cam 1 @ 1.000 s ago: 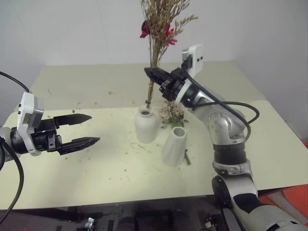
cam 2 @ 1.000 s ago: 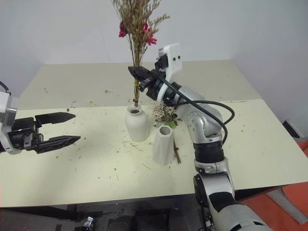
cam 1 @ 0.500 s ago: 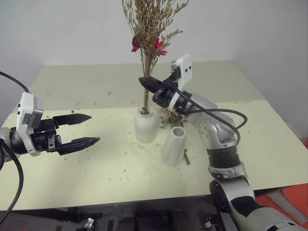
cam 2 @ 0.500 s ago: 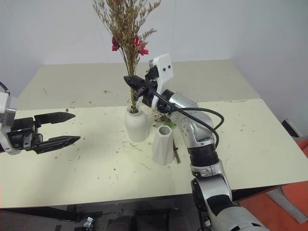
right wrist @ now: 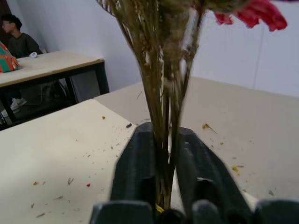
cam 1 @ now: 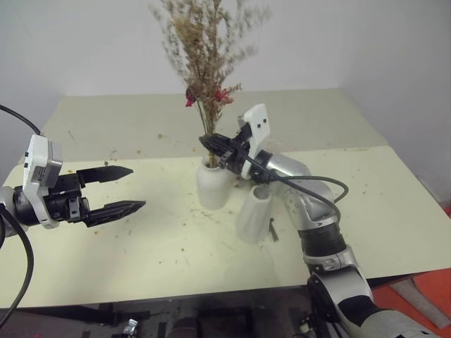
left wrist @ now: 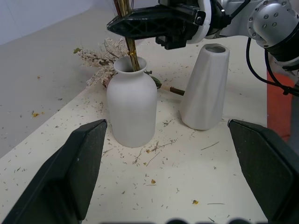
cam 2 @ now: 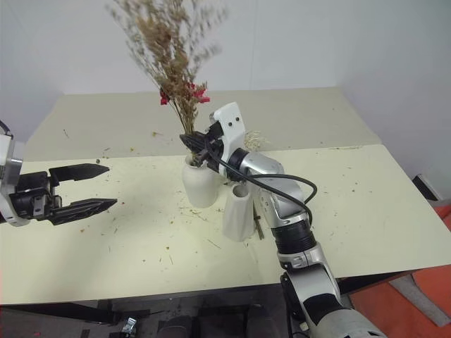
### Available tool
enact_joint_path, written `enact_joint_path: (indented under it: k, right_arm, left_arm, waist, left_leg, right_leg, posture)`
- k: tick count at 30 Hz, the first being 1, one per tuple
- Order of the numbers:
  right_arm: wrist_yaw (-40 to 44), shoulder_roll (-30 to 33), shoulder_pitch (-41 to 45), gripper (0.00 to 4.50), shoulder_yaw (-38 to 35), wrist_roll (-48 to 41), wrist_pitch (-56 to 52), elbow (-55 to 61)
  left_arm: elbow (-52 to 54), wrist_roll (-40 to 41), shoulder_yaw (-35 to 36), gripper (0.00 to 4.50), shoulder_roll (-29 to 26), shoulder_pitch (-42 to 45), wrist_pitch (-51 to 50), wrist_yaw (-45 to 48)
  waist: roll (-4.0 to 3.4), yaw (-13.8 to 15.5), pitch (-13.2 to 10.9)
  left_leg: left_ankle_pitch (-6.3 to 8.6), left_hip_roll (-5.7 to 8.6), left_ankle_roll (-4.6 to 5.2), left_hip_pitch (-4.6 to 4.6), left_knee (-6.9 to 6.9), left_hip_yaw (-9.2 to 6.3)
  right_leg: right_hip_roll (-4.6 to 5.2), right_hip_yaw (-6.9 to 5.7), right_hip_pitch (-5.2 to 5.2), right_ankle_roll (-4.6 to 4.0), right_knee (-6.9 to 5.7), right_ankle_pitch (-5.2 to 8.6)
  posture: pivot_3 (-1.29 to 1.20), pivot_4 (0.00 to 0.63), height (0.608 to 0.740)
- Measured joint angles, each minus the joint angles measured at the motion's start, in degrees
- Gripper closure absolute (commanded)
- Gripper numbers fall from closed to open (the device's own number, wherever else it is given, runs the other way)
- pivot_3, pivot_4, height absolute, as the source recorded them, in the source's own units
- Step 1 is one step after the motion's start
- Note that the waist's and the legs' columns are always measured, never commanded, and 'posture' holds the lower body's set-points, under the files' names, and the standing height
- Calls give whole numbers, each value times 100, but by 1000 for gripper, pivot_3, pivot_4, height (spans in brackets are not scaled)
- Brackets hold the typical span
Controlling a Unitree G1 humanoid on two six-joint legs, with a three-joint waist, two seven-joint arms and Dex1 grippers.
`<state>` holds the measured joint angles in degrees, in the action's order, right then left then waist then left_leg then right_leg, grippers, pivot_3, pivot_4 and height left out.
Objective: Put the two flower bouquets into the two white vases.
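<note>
The dried tan bouquet with its small red flower stands with its stems in the mouth of the rounded white vase and leans left. My right gripper is just above that mouth, shut on the stems. The taller tapered vase stands empty beside it on the right. The second bouquet lies on the table behind the vases, showing cream sprigs and a green leaf. My left gripper hovers open and empty, well left of the vases.
Dried plant bits litter the cream table. My right forearm reaches over the tapered vase. An orange object lies on the floor at the right. A person sits at another table far behind.
My right gripper has come down and to the left with the dried bouquet, sinking its stems deeper into the rounded vase. The bouquet now leans left. The left arm has kept still.
</note>
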<state>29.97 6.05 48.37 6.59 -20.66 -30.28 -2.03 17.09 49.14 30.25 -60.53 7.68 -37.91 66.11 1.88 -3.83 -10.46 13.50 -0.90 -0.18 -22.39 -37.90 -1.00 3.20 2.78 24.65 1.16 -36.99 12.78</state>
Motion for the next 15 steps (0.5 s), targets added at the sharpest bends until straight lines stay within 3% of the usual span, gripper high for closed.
enact_joint_path:
  k: [7, 15]
  right_arm:
    - [158, 254, -418, 285, 51, 141, 181, 375]
    - [1027, 1656, -703, 285, 81, -117, -437, 1585]
  left_arm:
    - [-19, -1, -3, 0, -3, 26, 1, 27]
    - [-89, -6, -46, 0, -28, 147, 8, 85]
  waist:
    - [0, 10, 0]
    - [1, 52, -1]
  left_leg:
    - [0, 2, 0, -2, 0, -2]
    - [0, 1, 0, 1, 0, -3]
  right_leg:
    - [1, -2, 0, 0, 2, 0]
    - [0, -6, -3, 0, 3, 2]
  posture:
    - [0, 150, 740]
    - [0, 150, 740]
